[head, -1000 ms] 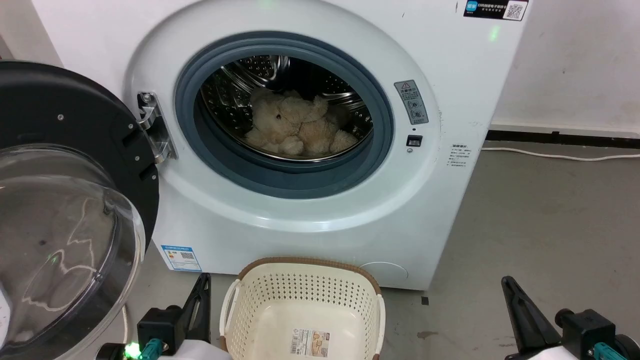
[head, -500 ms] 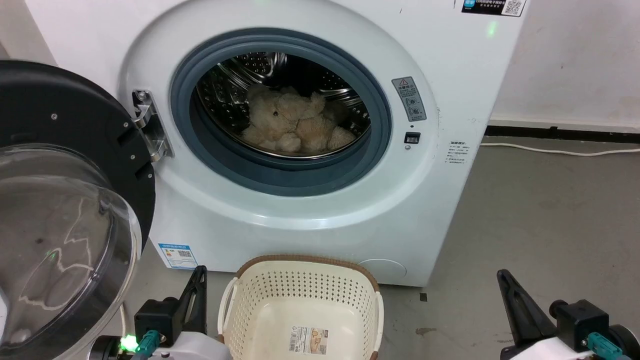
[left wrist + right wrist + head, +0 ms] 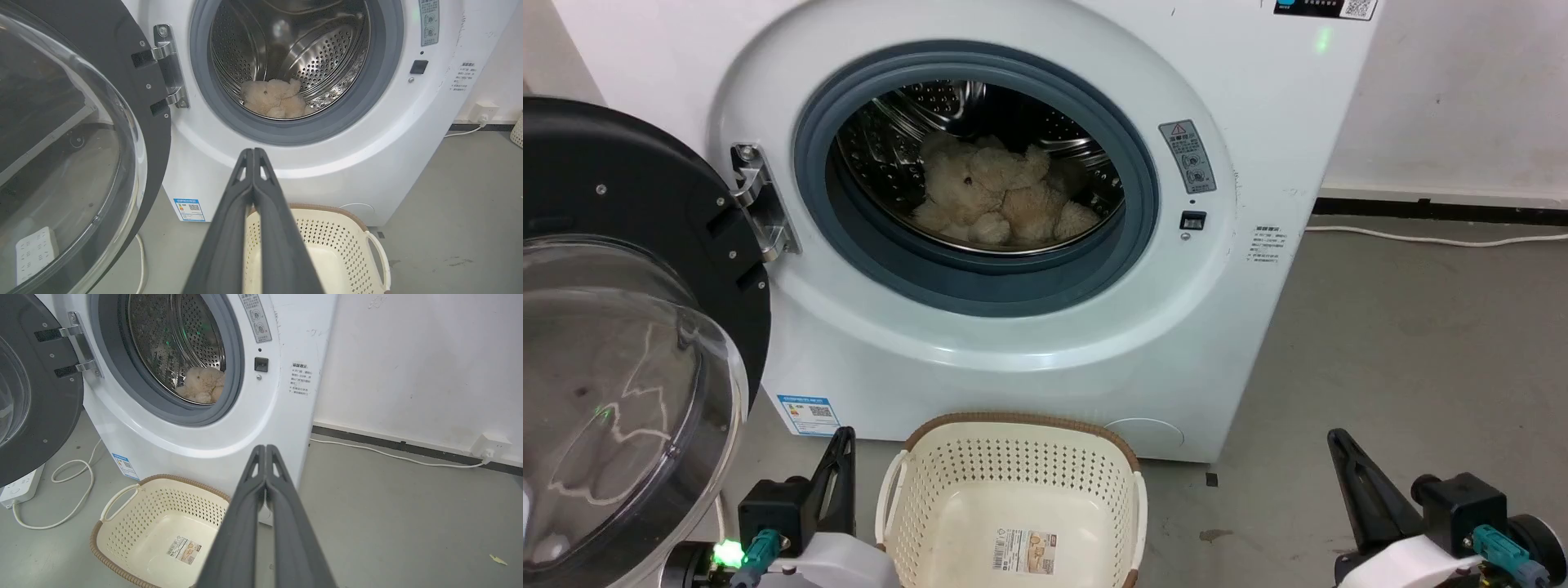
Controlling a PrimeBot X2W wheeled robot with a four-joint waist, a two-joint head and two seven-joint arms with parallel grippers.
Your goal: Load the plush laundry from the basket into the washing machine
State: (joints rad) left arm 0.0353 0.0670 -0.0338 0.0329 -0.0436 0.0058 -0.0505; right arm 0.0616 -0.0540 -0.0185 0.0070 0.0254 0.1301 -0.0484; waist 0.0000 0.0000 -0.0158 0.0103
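Slightly, the whole head view had slid since the earlier pictures, which reads as the camera moving and not the things. The plush laundry had kept its place on the drum floor of the washing machine, behind the grey port ring.

The bundle's longer span ran side to side across the port, with nothing hanging over the ring. The basket stood on the floor just in front of the machine, holding only its label.

Both arms hung low in front of the machine, either side of the basket. The left gripper had its two fingers pressed tip to tip on nothing, and so did the right gripper. The plush lay ahead of and above both, well apart from them.

Loading looked done. If the door was to be shut next, it stood open on the machine's hinge side, nearer the left arm.
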